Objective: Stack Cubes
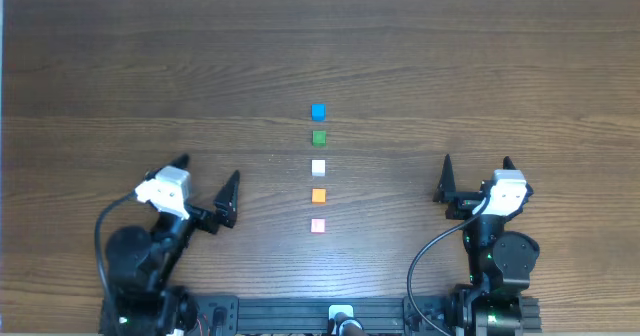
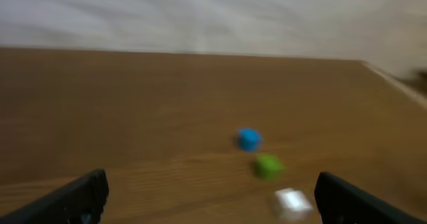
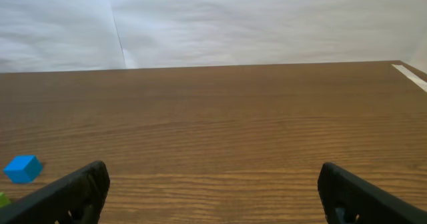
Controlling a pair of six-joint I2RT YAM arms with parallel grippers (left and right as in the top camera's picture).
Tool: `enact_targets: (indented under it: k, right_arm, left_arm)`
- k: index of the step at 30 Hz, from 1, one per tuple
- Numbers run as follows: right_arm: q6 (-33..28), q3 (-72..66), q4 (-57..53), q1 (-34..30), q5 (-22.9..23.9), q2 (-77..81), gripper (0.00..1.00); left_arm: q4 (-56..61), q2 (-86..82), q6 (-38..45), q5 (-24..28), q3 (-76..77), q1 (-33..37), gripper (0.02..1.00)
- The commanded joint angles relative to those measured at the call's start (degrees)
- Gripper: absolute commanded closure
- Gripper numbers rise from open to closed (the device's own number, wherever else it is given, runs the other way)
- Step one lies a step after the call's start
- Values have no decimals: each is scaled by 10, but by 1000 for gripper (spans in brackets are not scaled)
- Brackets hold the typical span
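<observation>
top: blue cube, green, white, orange, pink lined up on the desk between left jaws and right jaws, nothing stacked yet. Looks like a tidy start layout.
left wrist: jaws wide apart, empty; blue, green, white ahead.
right wrist: jaws apart too, blue off to one side.

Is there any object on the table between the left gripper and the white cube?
Nothing visible stands in the way. Bare table lies between the open left gripper and the white cube. The green cube and the orange cube flank it in the column, apart from it.
</observation>
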Motion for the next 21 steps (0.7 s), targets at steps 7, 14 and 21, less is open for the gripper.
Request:
enact_targets:
  k: [7, 14, 21]
  right_arm:
    - [-1, -3, -2, -3, -3, -6, 7]
    - [-1, -3, -2, -3, -3, -6, 9]
    - [-1, -3, -2, -3, -3, -6, 9]
  left_arm:
    - [-222, 303, -112, 153, 350, -124, 23]
    - [-255, 466, -218, 1, 375, -290, 23]
    - [-267, 582, -424, -137, 375, -457, 20]
